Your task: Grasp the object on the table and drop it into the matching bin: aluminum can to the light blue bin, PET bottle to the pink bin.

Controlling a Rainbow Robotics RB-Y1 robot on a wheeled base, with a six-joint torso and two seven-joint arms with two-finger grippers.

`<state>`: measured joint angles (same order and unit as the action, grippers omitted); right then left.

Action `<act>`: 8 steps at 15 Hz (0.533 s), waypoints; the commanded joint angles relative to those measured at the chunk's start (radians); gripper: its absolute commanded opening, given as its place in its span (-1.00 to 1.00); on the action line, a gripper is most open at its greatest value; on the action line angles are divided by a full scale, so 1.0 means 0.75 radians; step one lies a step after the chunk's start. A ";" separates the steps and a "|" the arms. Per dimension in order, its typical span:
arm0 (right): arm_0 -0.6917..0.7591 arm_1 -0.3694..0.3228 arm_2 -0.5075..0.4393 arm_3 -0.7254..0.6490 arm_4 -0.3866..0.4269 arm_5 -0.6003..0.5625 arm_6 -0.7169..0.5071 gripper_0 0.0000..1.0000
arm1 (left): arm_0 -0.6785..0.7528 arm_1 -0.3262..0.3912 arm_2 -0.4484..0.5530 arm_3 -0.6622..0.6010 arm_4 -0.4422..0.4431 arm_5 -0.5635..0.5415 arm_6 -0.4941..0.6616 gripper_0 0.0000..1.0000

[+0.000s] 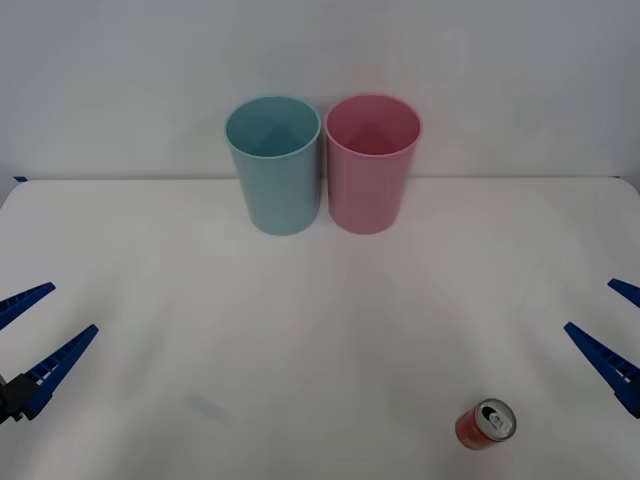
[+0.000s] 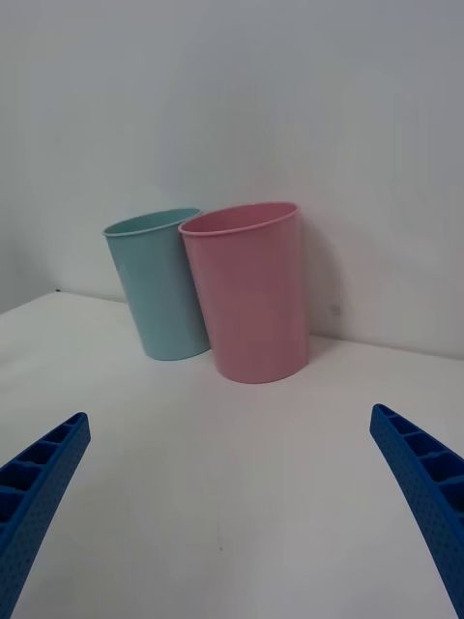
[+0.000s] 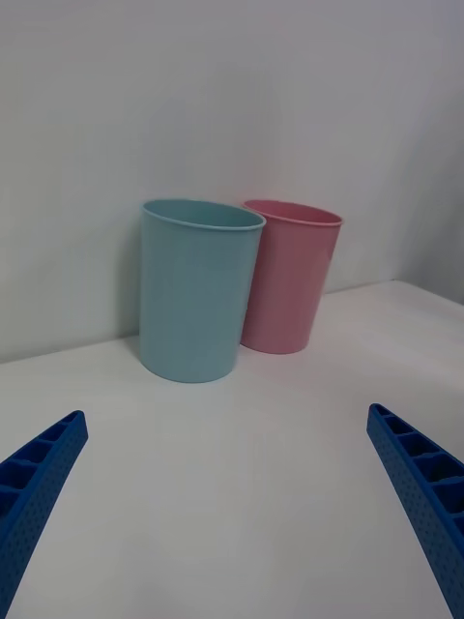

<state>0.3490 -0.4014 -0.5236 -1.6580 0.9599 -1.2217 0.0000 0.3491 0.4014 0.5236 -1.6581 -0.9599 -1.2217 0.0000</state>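
Light: bright, soft and even across the white surface.
Shadows: faint; a soft one falls on the wall beside the pink bin, and a small one lies under the can.
Glare: a mild sheen on the light blue bin.
Focus: slightly soft throughout.

A plain pale wall is filling the upper part of the frame, running across its full width. A small dark blue mark is showing at the far left edge, just under it.
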 commanded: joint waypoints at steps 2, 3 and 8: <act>0.001 -0.007 -0.001 -0.011 -0.028 -0.007 -0.006 1.00 | 0.000 0.000 0.000 0.000 0.000 0.000 0.000 1.00; 0.003 -0.015 0.001 -0.011 -0.034 -0.007 -0.008 1.00 | 0.000 0.000 0.000 0.000 0.000 0.000 0.000 1.00; -0.001 -0.105 0.033 0.100 -0.059 -0.056 0.020 1.00 | 0.000 0.000 0.000 0.000 0.000 0.000 0.000 1.00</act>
<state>0.3499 -0.4633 -0.5031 -1.6049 0.9219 -1.2547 0.0078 0.3491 0.4014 0.5236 -1.6580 -0.9599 -1.2217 0.0000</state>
